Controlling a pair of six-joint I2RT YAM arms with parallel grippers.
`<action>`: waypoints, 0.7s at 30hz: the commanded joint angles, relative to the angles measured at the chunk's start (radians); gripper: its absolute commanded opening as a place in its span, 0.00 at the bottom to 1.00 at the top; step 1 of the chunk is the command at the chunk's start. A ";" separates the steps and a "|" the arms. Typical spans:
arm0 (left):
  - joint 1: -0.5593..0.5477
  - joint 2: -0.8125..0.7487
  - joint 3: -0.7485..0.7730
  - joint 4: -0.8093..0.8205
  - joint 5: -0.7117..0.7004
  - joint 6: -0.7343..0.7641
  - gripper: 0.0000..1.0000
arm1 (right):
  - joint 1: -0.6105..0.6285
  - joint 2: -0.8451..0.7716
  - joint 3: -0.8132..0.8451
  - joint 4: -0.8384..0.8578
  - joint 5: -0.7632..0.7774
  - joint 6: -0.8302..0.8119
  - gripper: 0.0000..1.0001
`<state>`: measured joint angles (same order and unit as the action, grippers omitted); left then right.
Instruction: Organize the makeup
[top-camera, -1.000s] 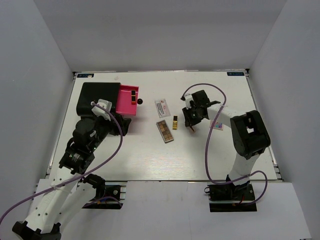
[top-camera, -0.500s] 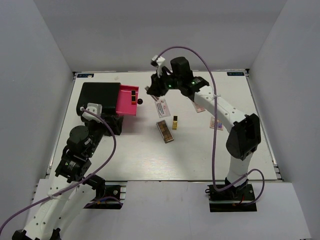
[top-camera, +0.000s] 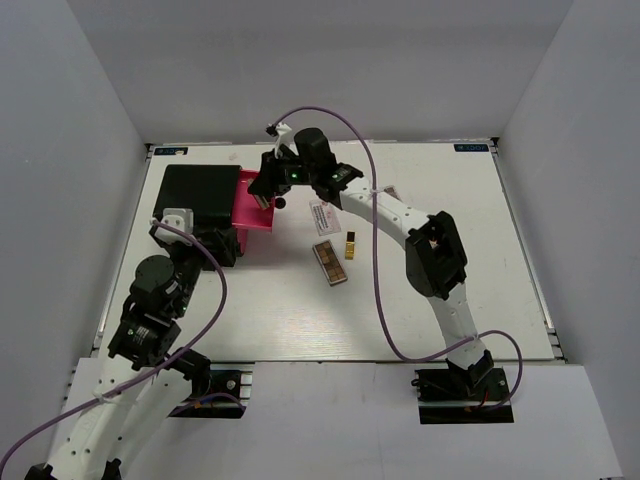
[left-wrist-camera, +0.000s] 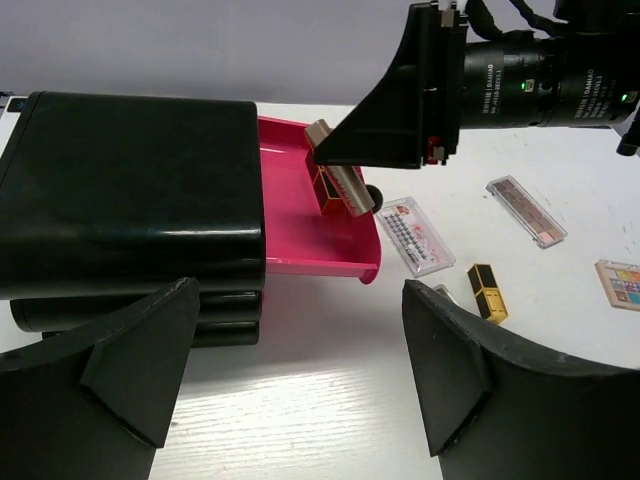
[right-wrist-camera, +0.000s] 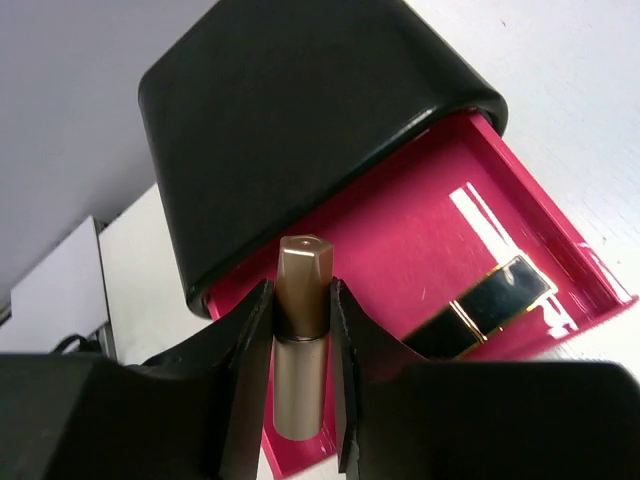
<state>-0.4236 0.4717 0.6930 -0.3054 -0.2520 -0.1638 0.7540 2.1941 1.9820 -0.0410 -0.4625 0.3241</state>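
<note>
Drawer (right-wrist-camera: 400, 235) (pink, open) holds one black-gold lipstick (right-wrist-camera: 488, 302).

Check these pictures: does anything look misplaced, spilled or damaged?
Nothing is spilled or damaged. A palette, a packet and a lipstick lie loose on the table at mixed angles, outside the open drawer. The right end effector holds a tube over that drawer.

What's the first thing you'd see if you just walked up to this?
The bright pink drawer sticking out of the big black case at the far left of the table. Right above it, the right claw pinches a bronze lipstick tube, with a black-and-gold lipstick lying inside.
</note>
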 joint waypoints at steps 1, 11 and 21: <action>0.003 0.008 -0.012 0.012 -0.023 0.000 0.92 | 0.011 -0.001 0.077 0.108 0.033 0.076 0.09; 0.003 0.031 -0.010 0.014 0.005 0.000 0.92 | 0.007 0.039 0.052 0.142 0.053 0.044 0.50; 0.003 0.146 -0.010 0.084 0.293 0.004 0.71 | -0.044 -0.141 0.065 0.047 0.113 -0.088 0.20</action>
<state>-0.4225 0.5552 0.6865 -0.2733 -0.1352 -0.1646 0.7494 2.2066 2.0155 0.0078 -0.3992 0.3111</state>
